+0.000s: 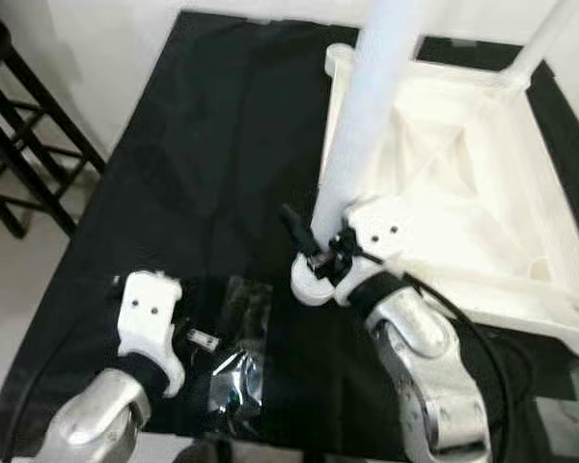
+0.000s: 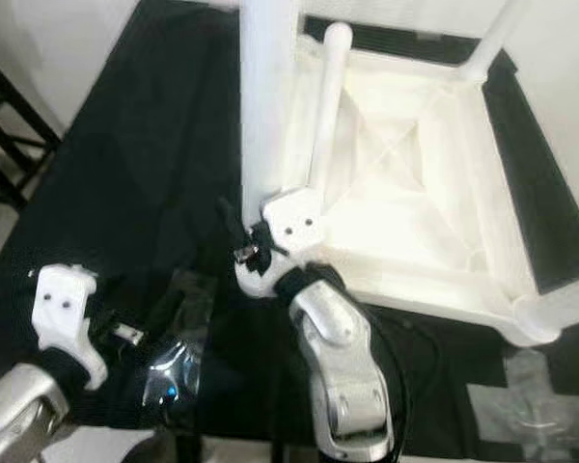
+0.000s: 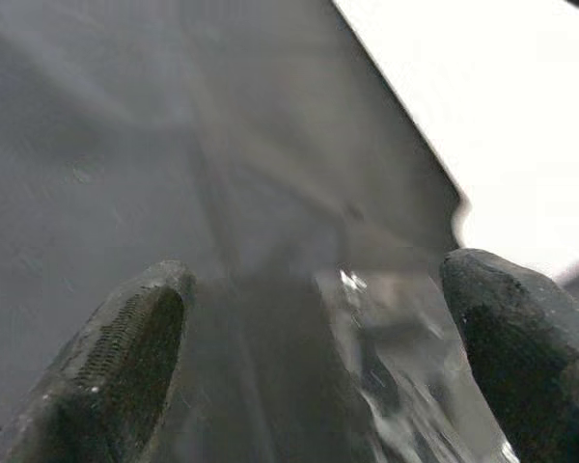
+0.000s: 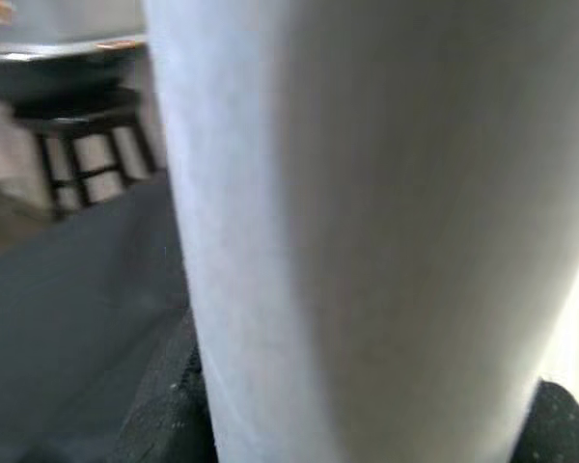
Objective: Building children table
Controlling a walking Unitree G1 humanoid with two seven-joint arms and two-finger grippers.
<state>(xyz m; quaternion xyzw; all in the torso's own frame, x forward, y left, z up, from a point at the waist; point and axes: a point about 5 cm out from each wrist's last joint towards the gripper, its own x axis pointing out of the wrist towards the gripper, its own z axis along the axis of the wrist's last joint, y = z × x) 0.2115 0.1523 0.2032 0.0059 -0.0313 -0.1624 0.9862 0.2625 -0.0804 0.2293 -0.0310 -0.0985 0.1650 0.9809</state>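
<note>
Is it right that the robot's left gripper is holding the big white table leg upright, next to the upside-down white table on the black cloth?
Not quite: it is the right gripper, not the left, that holds the white table leg upright beside the upside-down table on the black cloth. The left eye view shows this. The left gripper hangs open over the cloth near a clear plastic bag.

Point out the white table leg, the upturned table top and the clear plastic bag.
white table leg (image 1: 367, 116): left eye view, middle of its shaft.
upturned table top (image 2: 492, 174): right eye view, its far right rim.
clear plastic bag (image 1: 236, 371): left eye view, crumpled middle.
</note>
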